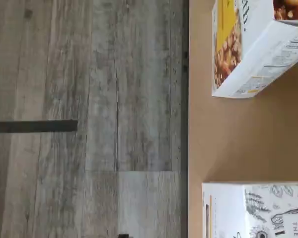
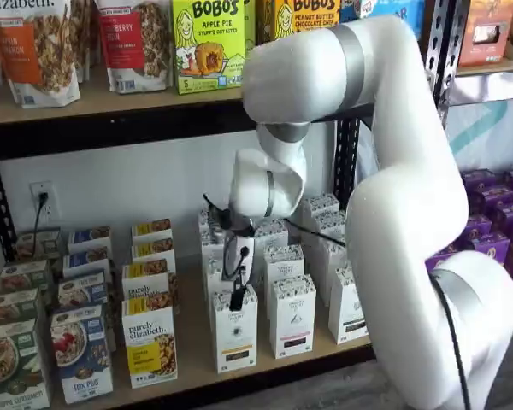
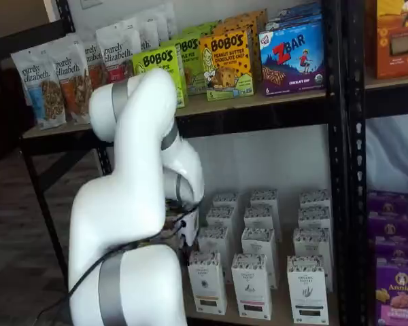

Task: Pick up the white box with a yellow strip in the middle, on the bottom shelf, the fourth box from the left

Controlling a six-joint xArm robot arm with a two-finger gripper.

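Tool (image 2: 237,299) above white box (image 2: 234,329), jaws spread

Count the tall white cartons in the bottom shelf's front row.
3, side by side: carton under the end effector, middle carton, end carton. Others stand behind.

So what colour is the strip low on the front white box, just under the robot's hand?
Yellow-orange, on the white box, clearest in a shelf view.
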